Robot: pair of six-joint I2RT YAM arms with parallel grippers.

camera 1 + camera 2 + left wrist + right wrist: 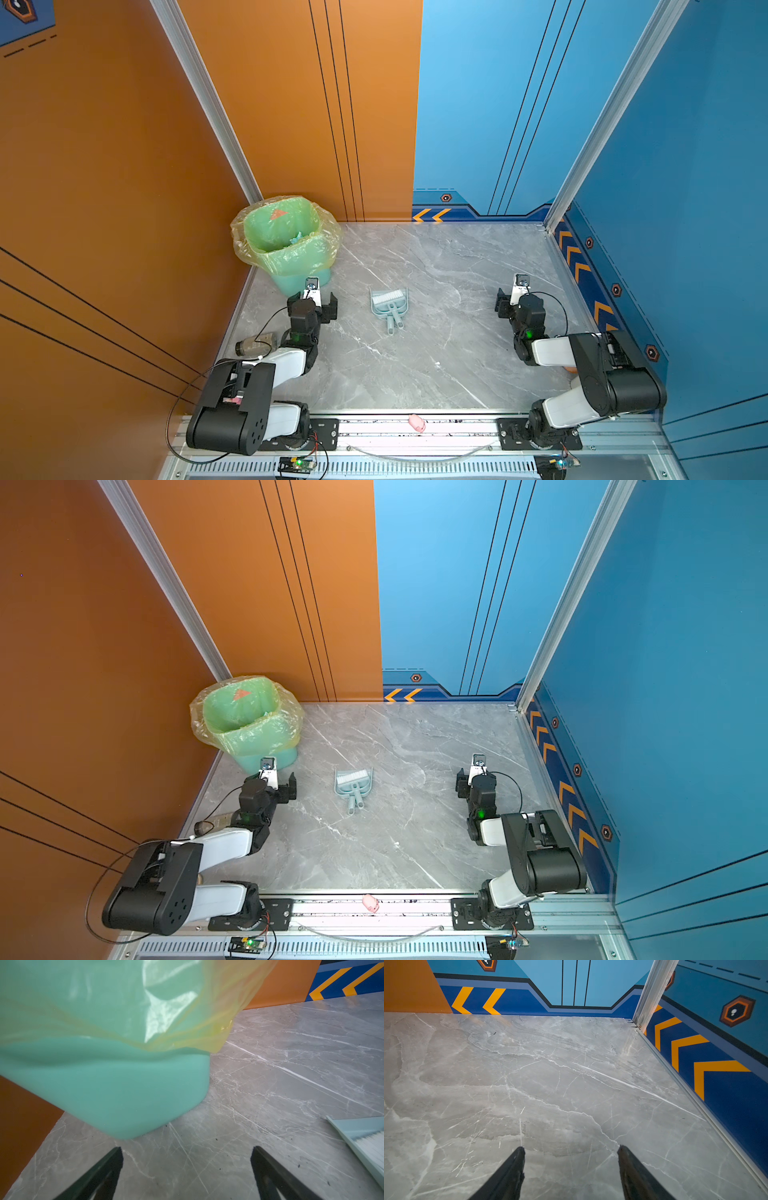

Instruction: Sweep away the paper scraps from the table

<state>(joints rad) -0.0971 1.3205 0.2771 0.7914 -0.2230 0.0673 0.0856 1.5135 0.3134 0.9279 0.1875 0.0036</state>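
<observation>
Over the table (415, 365), left claw (187, 1148) spread wide beside the bin (104, 1084), right claw (571, 1147) parted, dustpan (389, 305) between them

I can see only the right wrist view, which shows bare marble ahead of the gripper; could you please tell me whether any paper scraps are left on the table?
Observer: None shows on the open table; the scraps I can see lie in the bin.
Operator: Thank you. Where are the dustpan and brush?
Observer: Mid-table, the brush lying in the dustpan, handles pointing to the near edge.
Operator: And the left gripper?
Observer: The left gripper is open and empty, facing the bin with a gap between.
</observation>
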